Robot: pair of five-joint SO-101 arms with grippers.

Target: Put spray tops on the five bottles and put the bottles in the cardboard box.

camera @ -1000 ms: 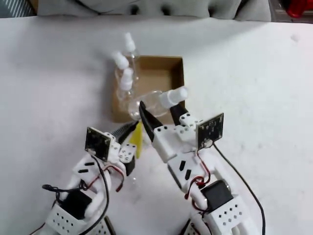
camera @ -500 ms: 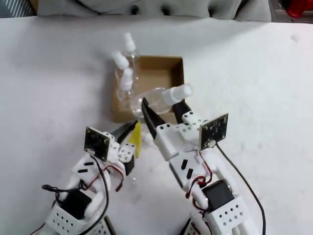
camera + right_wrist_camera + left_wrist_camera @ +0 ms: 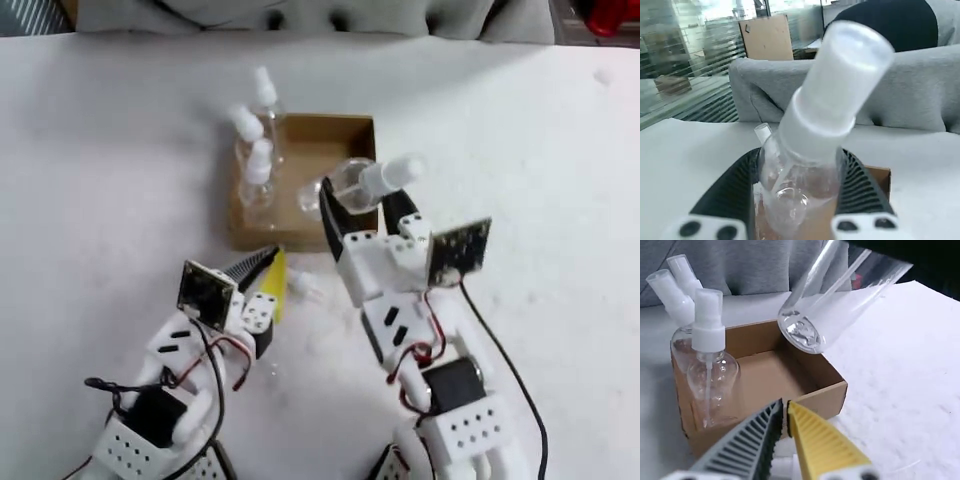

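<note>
The open cardboard box [image 3: 352, 140] sits mid-table. Three clear bottles with white spray tops [image 3: 257, 160] stand along its left wall, leaning outward; the left wrist view has them [image 3: 706, 360] in the box [image 3: 812, 385] too. My right gripper [image 3: 360, 202] is shut on a fourth clear bottle [image 3: 352, 183] with a spray top, tilted above the box's right half. Black fingers [image 3: 732, 187] clamp this bottle [image 3: 805, 165] from both sides. The bottle's base [image 3: 802, 332] hangs over the box's interior. My left gripper [image 3: 267, 262] rests shut just before the box, grey and yellow fingers [image 3: 812, 437] together, holding nothing.
A small white piece [image 3: 303, 285] lies on the table between the two arms, near the box's front wall. White tabletop spreads out to the left and right of the box. A grey sofa edge [image 3: 300, 15] runs along the far side.
The right arm carried its bottle forward and to the right, from the box's near edge to above the box interior. The left arm has barely shifted.
</note>
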